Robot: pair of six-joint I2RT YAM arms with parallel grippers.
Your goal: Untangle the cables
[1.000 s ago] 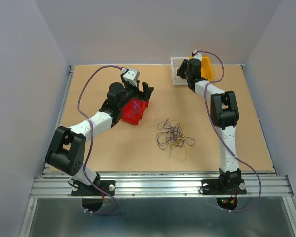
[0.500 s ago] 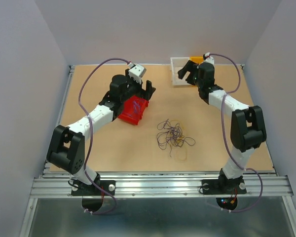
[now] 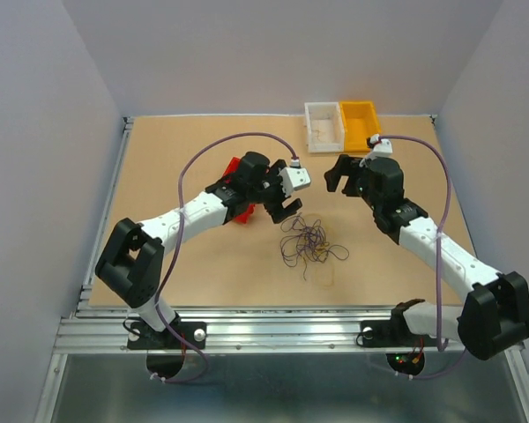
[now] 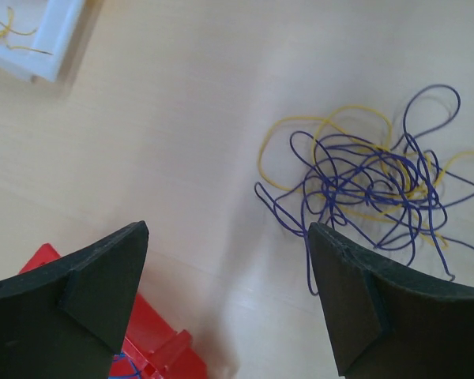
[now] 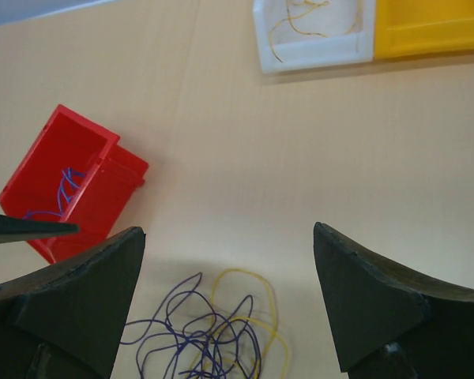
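The cables (image 3: 310,244) lie in a loose scribble near the middle of the tabletop (image 3: 203,269), a little toward the near edge. It is mostly blue-purple wire with yellow-tan loops threaded through it. One pale loop trails off on the near side of the clump.

The left arm (image 3: 194,210) reaches in from the left. The left jaws stand wide open with nothing between them, just beside the far-left edge of the clump. From that wrist the wires show ahead and to the right, close to the right-hand finger; I cannot tell whether it touches them.

A red bin (image 3: 240,214) sits partly hidden under that arm, left of the clump, with a strand of blue wire in it.

The right arm (image 3: 432,245) stretches in from the right. The right jaws are also spread wide and empty, out over bare tabletop beyond the clump and apart from it.

Against the back edge stand a white bin (image 3: 324,125) holding a few yellow-tan strands and a yellow bin (image 3: 359,123), touching side by side.
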